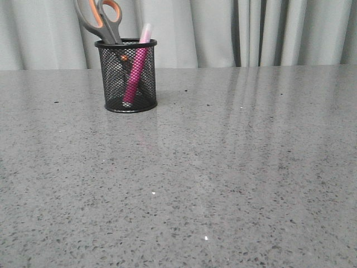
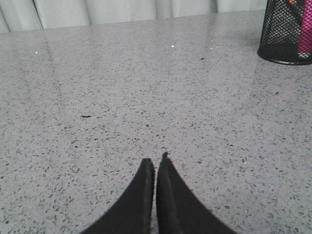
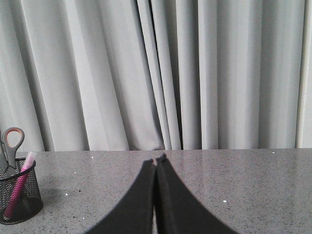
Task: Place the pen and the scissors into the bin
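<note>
The black wire-mesh bin (image 1: 129, 78) stands upright at the back left of the table. Inside it leans the magenta pen (image 1: 135, 72), its pale cap poking above the rim. The scissors (image 1: 103, 19) stand in the bin too, blades down, grey and orange handles sticking out. The left wrist view catches the bin (image 2: 285, 34) at its edge, with the pen (image 2: 306, 34) behind the mesh. The right wrist view shows bin (image 3: 19, 197), pen (image 3: 18, 189) and scissors (image 3: 10, 146). My left gripper (image 2: 156, 160) is shut and empty, low over the table. My right gripper (image 3: 156, 159) is shut and empty.
A speckled grey stone tabletop (image 1: 223, 167) fills the front view, with pale pleated curtains (image 1: 251, 28) behind its far edge. Neither arm appears in the front view. A few small dark flecks (image 2: 86, 116) lie on the surface.
</note>
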You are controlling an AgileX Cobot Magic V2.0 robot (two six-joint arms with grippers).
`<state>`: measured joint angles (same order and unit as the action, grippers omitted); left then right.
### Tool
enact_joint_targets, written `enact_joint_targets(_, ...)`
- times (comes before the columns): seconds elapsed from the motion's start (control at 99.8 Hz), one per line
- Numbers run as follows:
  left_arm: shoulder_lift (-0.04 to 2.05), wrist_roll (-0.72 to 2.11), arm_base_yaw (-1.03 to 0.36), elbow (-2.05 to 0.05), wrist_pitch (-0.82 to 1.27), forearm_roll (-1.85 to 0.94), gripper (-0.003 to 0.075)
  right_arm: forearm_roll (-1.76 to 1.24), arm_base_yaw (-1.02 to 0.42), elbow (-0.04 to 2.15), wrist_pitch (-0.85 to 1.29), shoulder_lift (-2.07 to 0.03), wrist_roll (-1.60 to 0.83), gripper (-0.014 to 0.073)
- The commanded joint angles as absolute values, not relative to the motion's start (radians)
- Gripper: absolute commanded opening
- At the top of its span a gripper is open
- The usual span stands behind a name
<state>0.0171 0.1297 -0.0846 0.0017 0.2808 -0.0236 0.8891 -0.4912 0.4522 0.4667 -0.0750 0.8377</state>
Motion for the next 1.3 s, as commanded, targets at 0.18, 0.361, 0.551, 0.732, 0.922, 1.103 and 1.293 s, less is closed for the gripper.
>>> enact_joint_targets(0.18, 0.033, 0.118, -0.082, 0.045, 0.214, -0.024, -0.0019, 0.916, -0.487, 0.475, 0.421, -0.088, 0.831, -0.0049)
enact_joint_targets(0.361, 0.033, 0.118, -0.082, 0.045, 0.214, -0.024, -0.0019, 0.915, -0.487, 0.468, 0.448, -0.088, 0.831, -0.0049)
enact_joint_targets(0.551, 0.033, 0.118, -0.082, 0.045, 0.214, -0.024, -0.0019, 0.872, -0.485, 0.393, 0.52, -0.088, 0.808, -0.0049)
enact_joint_targets(0.732, 0.033, 0.118, -0.082, 0.045, 0.214, -0.024, -0.0019, 0.579, -0.387, 0.305, 0.492, -0.088, 0.433, -0.0049)
enact_joint_targets(0.922, 0.033, 0.118, -0.082, 0.045, 0.214, -0.024, -0.0019, 0.204, -0.171, 0.168, 0.305, -0.088, 0.037, -0.0049)
enact_joint_targets(1.103, 0.033, 0.118, -0.082, 0.045, 0.214, -0.024, -0.0019, 0.08, -0.045, 0.03, 0.063, -0.066, -0.083, -0.0049)
enact_joint_targets(1.293, 0.033, 0.118, -0.082, 0.045, 0.216, -0.024, -0.0019, 0.046, -0.038, -0.024, 0.188, 0.034, -0.083, -0.0049)
